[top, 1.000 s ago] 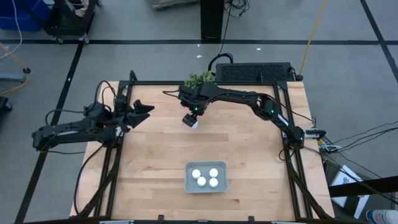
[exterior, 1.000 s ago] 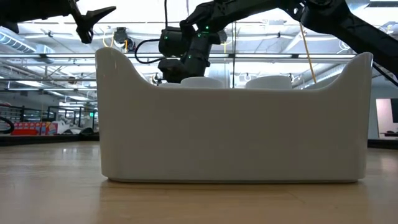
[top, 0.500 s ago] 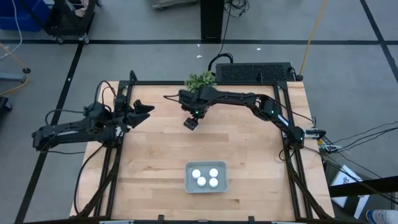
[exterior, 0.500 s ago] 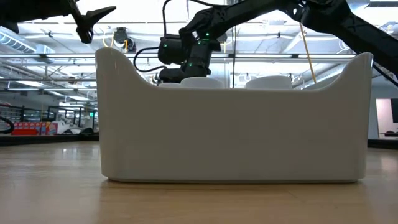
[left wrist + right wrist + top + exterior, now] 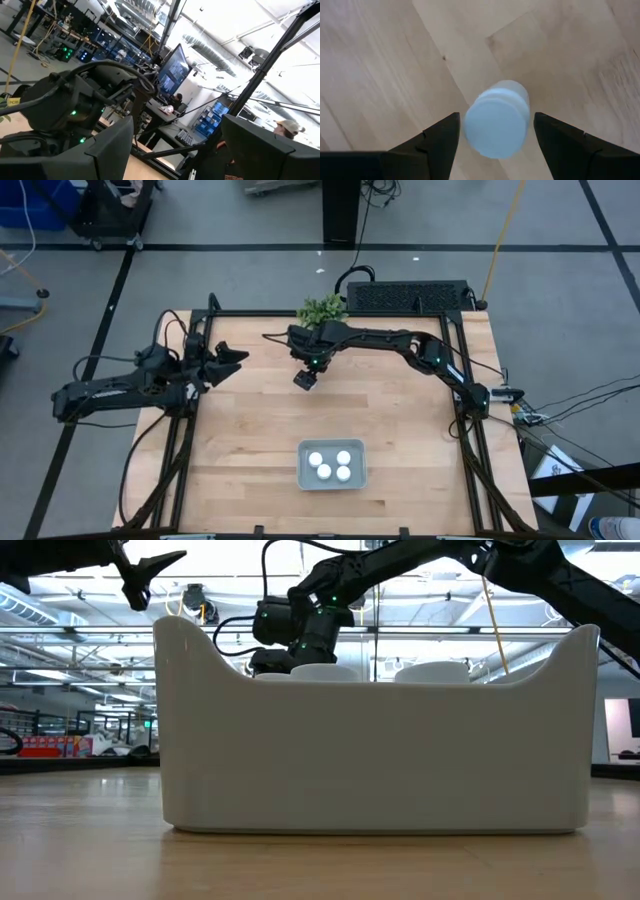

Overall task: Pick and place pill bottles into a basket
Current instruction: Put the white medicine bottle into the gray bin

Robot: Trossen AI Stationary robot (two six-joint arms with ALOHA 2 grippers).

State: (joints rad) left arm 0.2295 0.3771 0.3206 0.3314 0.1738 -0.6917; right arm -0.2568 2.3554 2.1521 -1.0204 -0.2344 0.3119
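Note:
Four white pill bottles (image 5: 331,464) stand upright in the pale grey-blue basket (image 5: 303,464) near the table's front edge. In the low view the basket (image 5: 370,760) fills the foreground, with two caps (image 5: 325,670) showing above its rim. A fifth pill bottle (image 5: 496,125) stands upright on the bare wood, seen cap-on. My right gripper (image 5: 496,118) is open and points down over it, one finger on each side, a thin gap at each. In the high view my right gripper (image 5: 304,379) covers that bottle. My left gripper (image 5: 237,353) is open and empty, raised at the table's left.
A small green plant (image 5: 322,308) stands at the far edge just behind my right arm. A black box (image 5: 410,295) lies along the far right edge. Bare wood lies between the fifth bottle and the basket.
My right gripper has shifted slightly toward the table's near edge, over the fifth bottle. The bottle showed white at its tip in the high view a second ago and is now covered by it. The bottle has stayed where it stood.

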